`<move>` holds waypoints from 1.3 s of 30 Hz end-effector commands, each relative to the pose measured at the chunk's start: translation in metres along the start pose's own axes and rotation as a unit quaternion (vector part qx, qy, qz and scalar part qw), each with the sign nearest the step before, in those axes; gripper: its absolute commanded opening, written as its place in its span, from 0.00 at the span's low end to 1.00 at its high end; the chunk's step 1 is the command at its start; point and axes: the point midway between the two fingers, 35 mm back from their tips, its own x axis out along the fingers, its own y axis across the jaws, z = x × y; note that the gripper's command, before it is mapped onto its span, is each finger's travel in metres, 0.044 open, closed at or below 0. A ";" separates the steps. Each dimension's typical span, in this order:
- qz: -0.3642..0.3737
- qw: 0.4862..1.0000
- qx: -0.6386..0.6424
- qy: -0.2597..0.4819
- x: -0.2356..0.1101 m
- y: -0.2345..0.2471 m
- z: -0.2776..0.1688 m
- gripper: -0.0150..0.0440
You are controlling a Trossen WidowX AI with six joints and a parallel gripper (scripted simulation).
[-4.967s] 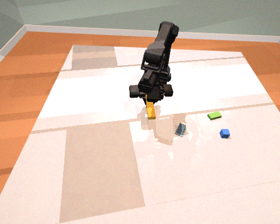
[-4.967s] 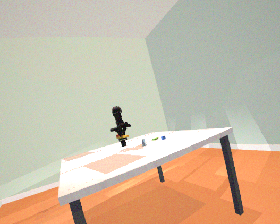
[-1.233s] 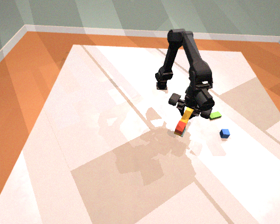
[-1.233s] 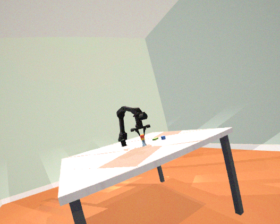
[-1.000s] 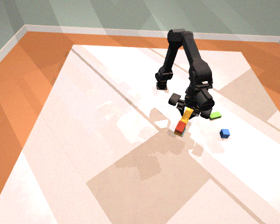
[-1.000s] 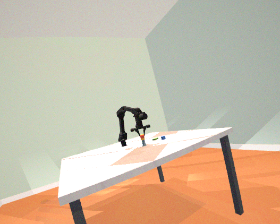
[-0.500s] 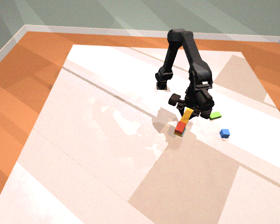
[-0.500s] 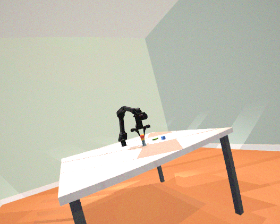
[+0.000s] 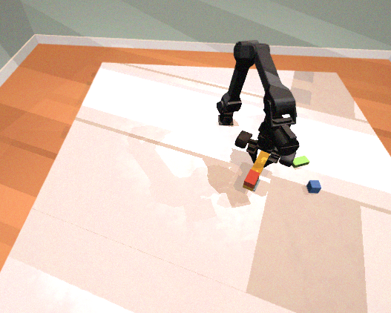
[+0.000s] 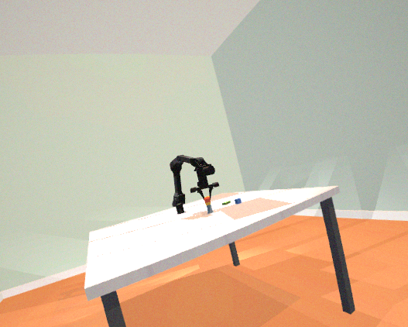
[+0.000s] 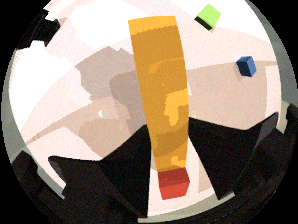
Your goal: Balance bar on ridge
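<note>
Jaws clamp bar (image 11: pixel 162 90) near red end.

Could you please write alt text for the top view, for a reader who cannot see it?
A black robot arm's gripper is clamped on a yellow bar with a red end, over a small pale ridge on a white table. A green block and a blue cube lie nearby.

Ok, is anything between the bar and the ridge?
Nothing visible is. The gripper is shut on the bar, whose red end is right over the pale blue ridge. The green block and blue cube lie off to the side.
</note>
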 end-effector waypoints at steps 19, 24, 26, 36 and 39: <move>0.001 1.000 -0.001 0.003 0.002 0.000 -0.001 0.25; 0.001 1.000 -0.001 0.003 0.002 0.000 -0.001 0.25; 0.001 1.000 -0.001 0.003 0.003 0.000 -0.001 0.25; 0.001 1.000 -0.001 0.003 0.003 0.000 -0.001 0.25; 0.001 1.000 -0.001 0.003 0.004 0.000 -0.001 0.25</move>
